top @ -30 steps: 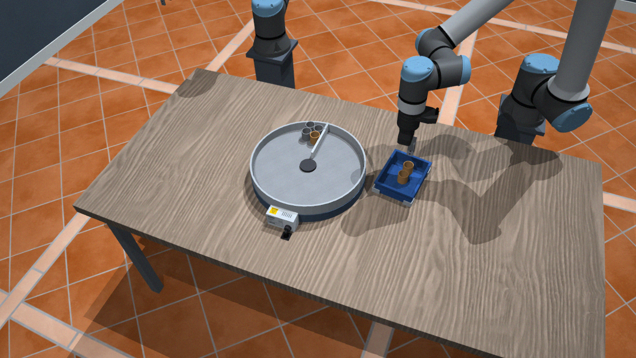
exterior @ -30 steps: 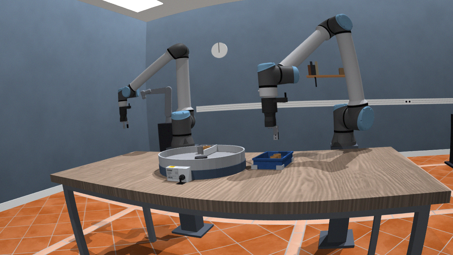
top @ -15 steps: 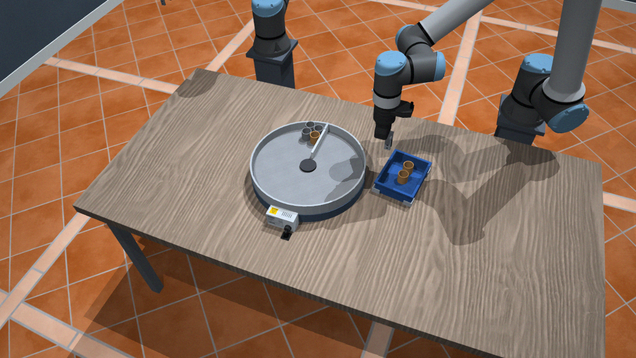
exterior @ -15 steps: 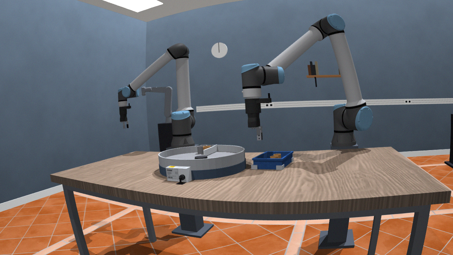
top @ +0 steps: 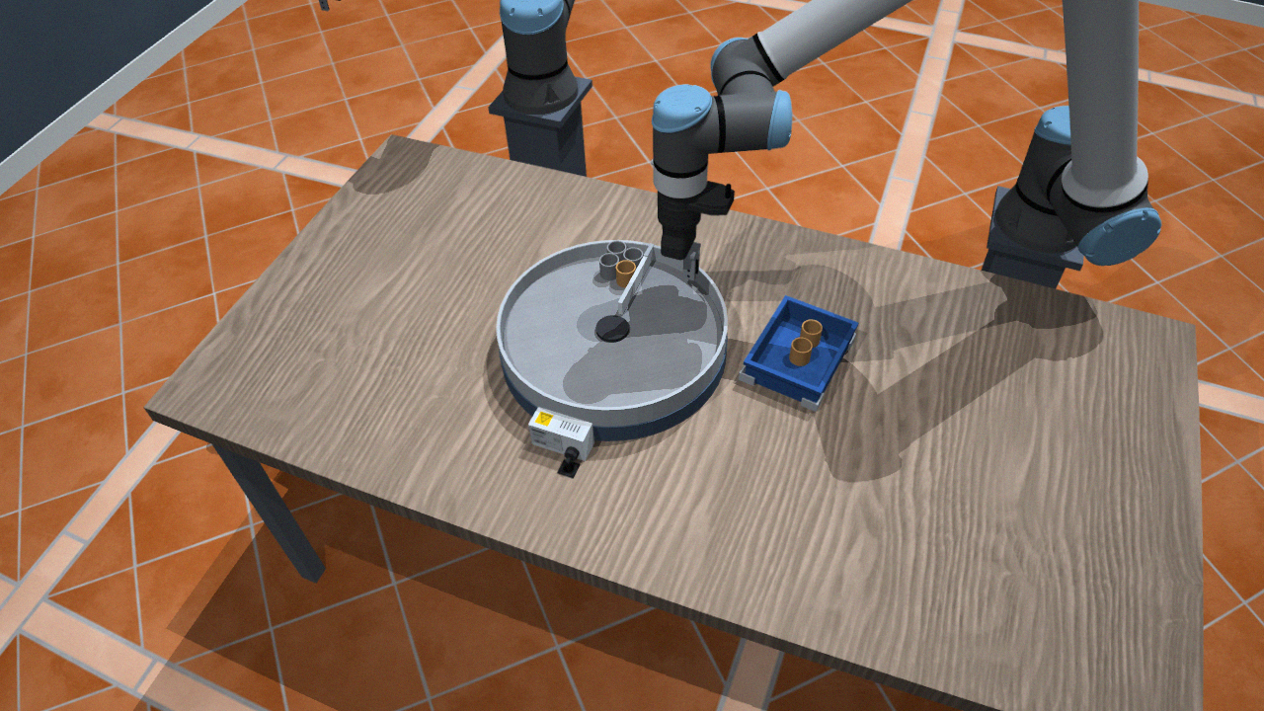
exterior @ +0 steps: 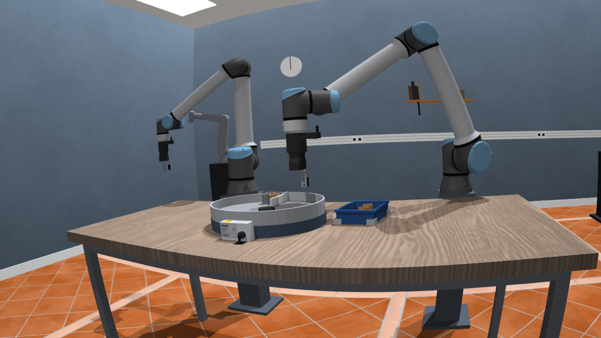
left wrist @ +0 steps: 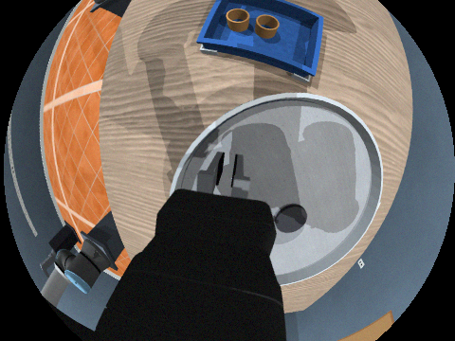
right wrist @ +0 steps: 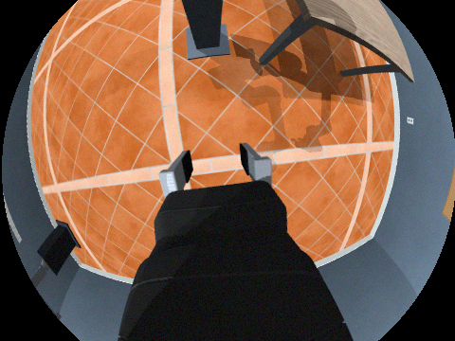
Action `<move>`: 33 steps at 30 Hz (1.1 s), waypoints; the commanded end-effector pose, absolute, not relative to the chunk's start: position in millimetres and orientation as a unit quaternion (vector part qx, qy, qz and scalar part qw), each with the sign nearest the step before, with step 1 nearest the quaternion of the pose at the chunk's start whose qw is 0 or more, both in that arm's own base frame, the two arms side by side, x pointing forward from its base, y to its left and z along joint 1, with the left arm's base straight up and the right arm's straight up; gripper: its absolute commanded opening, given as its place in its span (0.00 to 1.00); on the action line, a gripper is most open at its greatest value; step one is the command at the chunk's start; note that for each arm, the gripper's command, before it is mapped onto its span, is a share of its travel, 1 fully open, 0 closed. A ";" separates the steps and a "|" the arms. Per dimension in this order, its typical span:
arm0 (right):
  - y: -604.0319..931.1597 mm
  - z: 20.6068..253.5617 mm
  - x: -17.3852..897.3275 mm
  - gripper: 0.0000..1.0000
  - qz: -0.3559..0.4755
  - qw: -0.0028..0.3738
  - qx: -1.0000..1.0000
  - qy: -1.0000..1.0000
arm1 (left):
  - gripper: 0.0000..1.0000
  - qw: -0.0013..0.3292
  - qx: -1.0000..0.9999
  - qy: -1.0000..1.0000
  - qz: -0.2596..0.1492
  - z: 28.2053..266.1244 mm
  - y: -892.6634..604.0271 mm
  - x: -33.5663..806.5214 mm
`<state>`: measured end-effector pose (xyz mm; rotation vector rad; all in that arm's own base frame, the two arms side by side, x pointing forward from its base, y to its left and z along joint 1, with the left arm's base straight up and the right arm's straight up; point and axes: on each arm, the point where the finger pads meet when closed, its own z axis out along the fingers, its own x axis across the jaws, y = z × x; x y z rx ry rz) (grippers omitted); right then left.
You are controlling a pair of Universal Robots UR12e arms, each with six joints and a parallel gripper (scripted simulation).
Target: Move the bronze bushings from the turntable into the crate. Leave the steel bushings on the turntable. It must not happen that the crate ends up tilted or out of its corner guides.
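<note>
The turntable's thin divider (top: pixel 635 279) (exterior: pixel 279 198) stands close beside the bushing cluster, blocking entry from that side.

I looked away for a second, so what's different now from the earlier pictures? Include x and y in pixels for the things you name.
The left gripper (top: pixel 693 270) (exterior: pixel 304 178) (left wrist: pixel 228 163) moved from beside the crate (top: pixel 756 375) (exterior: pixel 355 217) (left wrist: pixel 258 56) to over the turntable (top: pixel 534 384) (exterior: pixel 268 216) (left wrist: pixel 375 156), holding nothing. The bushings and crate stayed put.
</note>
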<state>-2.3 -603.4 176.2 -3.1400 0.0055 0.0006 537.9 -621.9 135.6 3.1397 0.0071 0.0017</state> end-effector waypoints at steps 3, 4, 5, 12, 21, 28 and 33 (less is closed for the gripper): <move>-604.0 177.0 -2.1 1.00 0.000 0.000 -1.000 0.002 | 0.36 0.001 1.000 0.003 0.001 136.4 -695.4 545.3; -604.0 177.0 -2.1 1.00 0.000 0.000 -1.000 0.002 | 0.36 0.001 1.000 0.003 0.001 136.4 -704.8 545.7; -604.0 177.0 -2.1 1.00 0.000 0.000 -1.000 0.002 | 0.36 0.001 1.000 0.003 0.001 136.4 -714.4 546.2; -604.0 177.0 -2.1 1.00 0.000 0.000 -1.000 0.002 | 0.36 0.001 1.000 0.003 0.001 136.4 -751.3 548.0; -604.0 177.0 -2.1 1.00 0.000 0.000 -1.000 0.002 | 0.36 0.001 1.000 0.003 0.001 136.4 -752.6 548.0; -604.0 177.0 -2.1 1.00 0.000 0.000 -1.000 0.002 | 0.36 0.001 1.000 0.003 0.001 136.4 -752.6 548.0; -604.0 177.0 -2.1 1.00 0.000 0.000 -1.000 0.002 | 0.36 0.001 1.000 0.003 0.001 136.4 -752.6 548.0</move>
